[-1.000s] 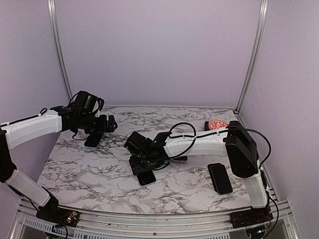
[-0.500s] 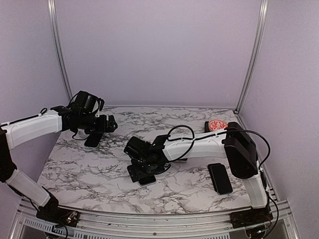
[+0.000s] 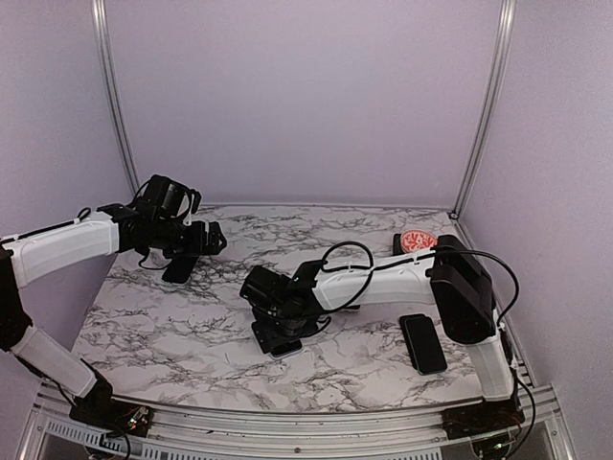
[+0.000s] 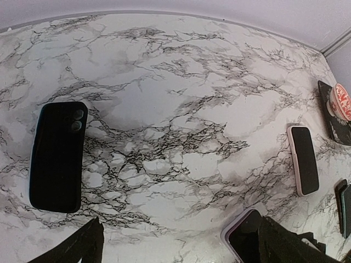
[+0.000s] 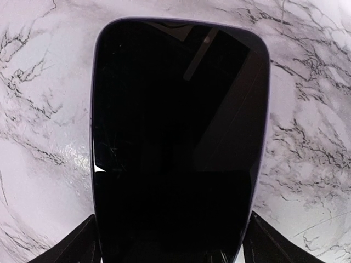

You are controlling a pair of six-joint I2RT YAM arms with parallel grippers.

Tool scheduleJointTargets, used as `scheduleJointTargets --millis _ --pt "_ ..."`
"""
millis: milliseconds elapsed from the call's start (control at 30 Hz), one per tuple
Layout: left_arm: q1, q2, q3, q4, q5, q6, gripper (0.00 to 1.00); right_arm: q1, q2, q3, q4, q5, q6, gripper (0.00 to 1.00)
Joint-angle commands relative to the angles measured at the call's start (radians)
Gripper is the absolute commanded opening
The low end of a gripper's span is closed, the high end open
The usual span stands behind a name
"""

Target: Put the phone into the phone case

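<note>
A phone [image 5: 175,137] with a black screen and a lavender rim lies flat on the marble table, front centre [image 3: 284,347]; it also shows in the left wrist view [image 4: 247,235]. My right gripper [image 3: 278,331] is low over it, jaws wide, one finger [image 5: 77,244] at each long edge; I cannot tell if they touch it. A black phone case [image 4: 57,156] with camera holes lies at the back left [image 3: 177,269]. My left gripper [image 3: 204,240] hovers high above it, open and empty [image 4: 184,249].
Another phone [image 3: 423,343] lies right of centre and shows pale-rimmed in the left wrist view [image 4: 303,159]. A red-and-white round grip on a black case [image 3: 419,240] sits at the back right [image 4: 341,101]. Frame posts and purple walls close in the table.
My right gripper has dropped lower and shifted slightly toward the front over the lavender-rimmed phone, covering more of it. The left arm has barely moved.
</note>
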Motion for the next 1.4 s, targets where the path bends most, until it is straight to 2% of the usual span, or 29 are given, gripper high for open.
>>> scheduleJointTargets --millis 0,267,367,533,633,867,1100,1233,1367 --pt "0.009 0.005 -0.011 0.03 0.009 0.003 0.99 0.007 0.052 0.021 -0.066 -0.005 -0.009 0.81" --pt "0.011 0.01 -0.013 0.031 0.009 0.003 0.99 0.017 0.073 0.047 -0.091 0.021 -0.024 0.64" --pt "0.011 0.01 -0.013 0.031 0.009 0.003 0.99 0.016 0.07 0.046 -0.086 0.022 -0.03 0.53" --pt "0.012 0.012 -0.014 0.031 0.009 0.006 0.99 0.016 0.025 0.027 -0.028 0.025 -0.059 0.27" --pt "0.012 0.012 -0.014 0.033 0.007 0.007 0.99 0.01 -0.031 -0.021 0.055 0.02 -0.073 0.18" --pt "0.012 0.015 -0.022 0.048 0.009 0.007 0.99 -0.014 -0.123 -0.132 0.203 -0.013 -0.088 0.11" --pt "0.012 0.039 -0.065 0.14 0.179 -0.043 0.99 -0.041 -0.148 -0.152 0.236 -0.012 -0.091 0.08" --pt "0.012 0.061 -0.095 0.212 0.3 -0.111 0.99 -0.046 -0.169 -0.168 0.276 0.008 -0.092 0.07" --pt "0.012 0.061 -0.151 0.292 0.35 -0.21 0.99 -0.056 -0.183 -0.181 0.314 0.024 -0.091 0.06"
